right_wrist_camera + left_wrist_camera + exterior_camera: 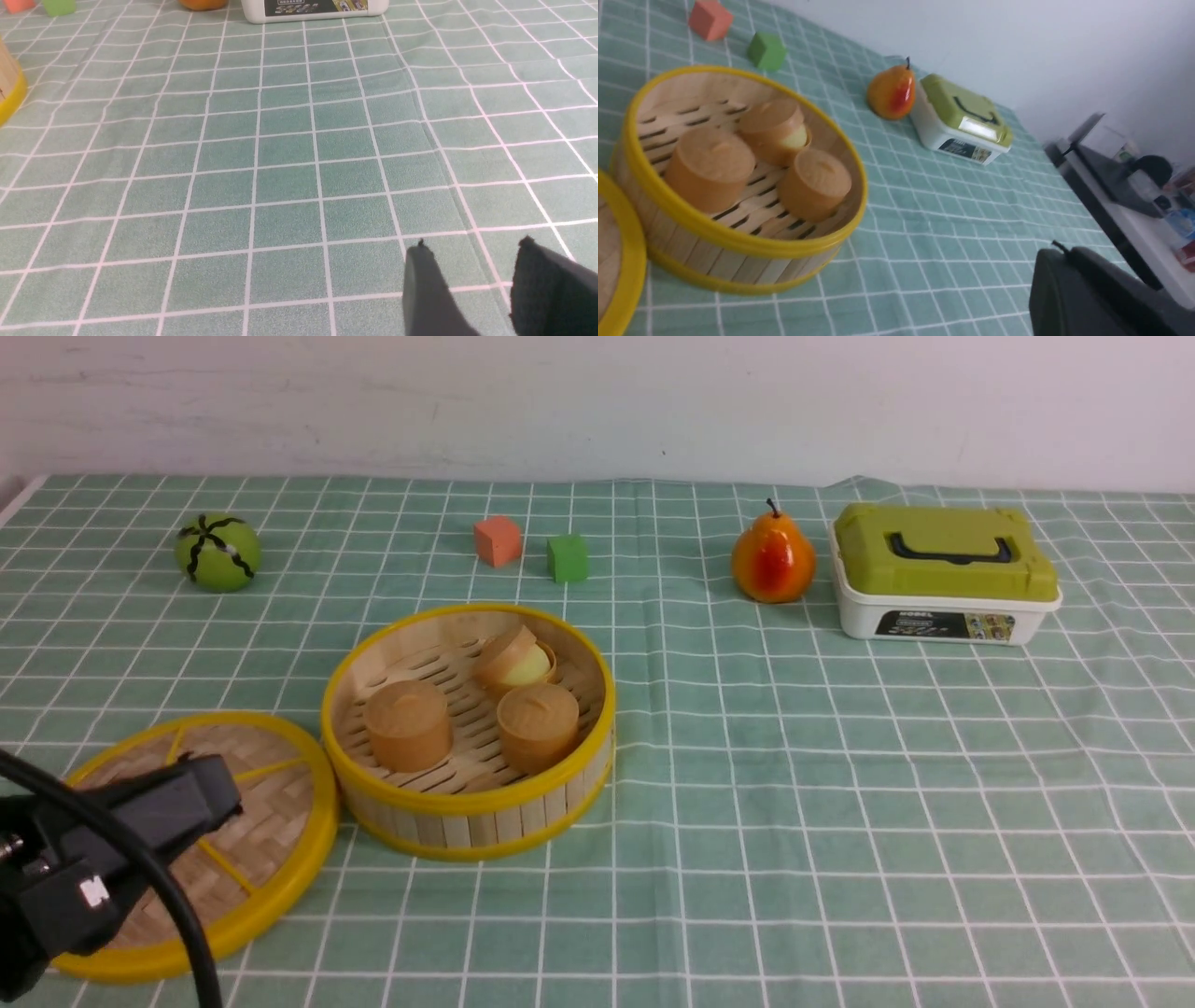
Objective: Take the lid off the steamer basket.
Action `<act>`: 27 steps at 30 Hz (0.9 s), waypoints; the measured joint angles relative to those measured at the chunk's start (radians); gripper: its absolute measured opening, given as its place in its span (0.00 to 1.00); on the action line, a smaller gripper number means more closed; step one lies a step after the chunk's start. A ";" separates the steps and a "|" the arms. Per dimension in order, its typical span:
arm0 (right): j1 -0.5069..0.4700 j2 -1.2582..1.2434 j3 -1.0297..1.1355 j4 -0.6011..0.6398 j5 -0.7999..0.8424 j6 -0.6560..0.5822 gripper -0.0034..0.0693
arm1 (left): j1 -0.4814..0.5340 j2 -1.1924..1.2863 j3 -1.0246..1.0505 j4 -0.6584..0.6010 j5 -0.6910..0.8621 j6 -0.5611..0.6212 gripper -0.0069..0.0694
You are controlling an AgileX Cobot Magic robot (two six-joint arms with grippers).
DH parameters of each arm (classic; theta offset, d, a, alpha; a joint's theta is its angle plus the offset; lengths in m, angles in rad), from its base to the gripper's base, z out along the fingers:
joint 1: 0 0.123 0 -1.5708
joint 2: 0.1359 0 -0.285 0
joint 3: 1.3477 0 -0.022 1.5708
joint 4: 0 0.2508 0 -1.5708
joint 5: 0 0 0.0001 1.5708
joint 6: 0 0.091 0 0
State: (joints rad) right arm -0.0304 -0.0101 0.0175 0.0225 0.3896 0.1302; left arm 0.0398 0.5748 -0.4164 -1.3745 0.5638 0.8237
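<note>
Already Off: Lid Lies Beside the Open Basket

The lid (247, 821) lies flat on the cloth (840, 784), just left of the basket (467, 803), their yellow rims touching or nearly so. That spot makes sense: close enough for a short carry, yet fully off the basket, so the slatted floor and three round brown buns (408, 723) stand exposed. Judged by this, the task looks as good as done.

The left gripper (201, 793) hangs over the lid's near-left part, its dark body hiding the middle. Its jaws are closed; the left wrist view shows only one dark finger at the corner and no grasp. It seems to hold nothing.

The right gripper (472, 266) waits low over bare cloth, well apart from the basket, its two fingers spread with nothing between them, likely parked out of the way.

The pear (772, 562), box (943, 574), cubes (532, 551) and green ball (217, 553) sit farther back, uninvolved.
</note>
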 joint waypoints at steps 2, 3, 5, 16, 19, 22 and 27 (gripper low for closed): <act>0.000 0.000 0.000 0.000 0.000 0.000 0.38 | 0.000 -0.002 0.000 -0.010 0.010 0.007 0.07; 0.000 0.000 0.000 0.000 0.000 0.000 0.38 | 0.000 -0.002 0.000 -0.011 0.011 0.009 0.07; 0.000 0.000 0.000 0.000 0.000 0.000 0.38 | 0.000 -0.002 0.000 -0.013 0.019 0.014 0.07; 0.000 0.000 0.000 0.000 0.000 0.000 0.38 | 0.000 -0.002 0.000 0.128 -0.064 0.034 0.07; 0.000 0.000 0.000 0.000 0.000 0.000 0.38 | 0.000 -0.002 0.000 0.203 -0.100 0.037 0.07; 0.000 0.000 0.000 0.000 0.000 0.000 0.38 | 0.000 -0.004 0.002 0.264 -0.118 0.037 0.07; 0.000 0.000 0.000 0.000 0.000 0.000 0.38 | 0.000 -0.090 0.040 0.449 -0.120 -0.066 0.07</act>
State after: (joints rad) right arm -0.0304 -0.0101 0.0175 0.0225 0.3896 0.1302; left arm 0.0398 0.4851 -0.3769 -0.9259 0.4436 0.7578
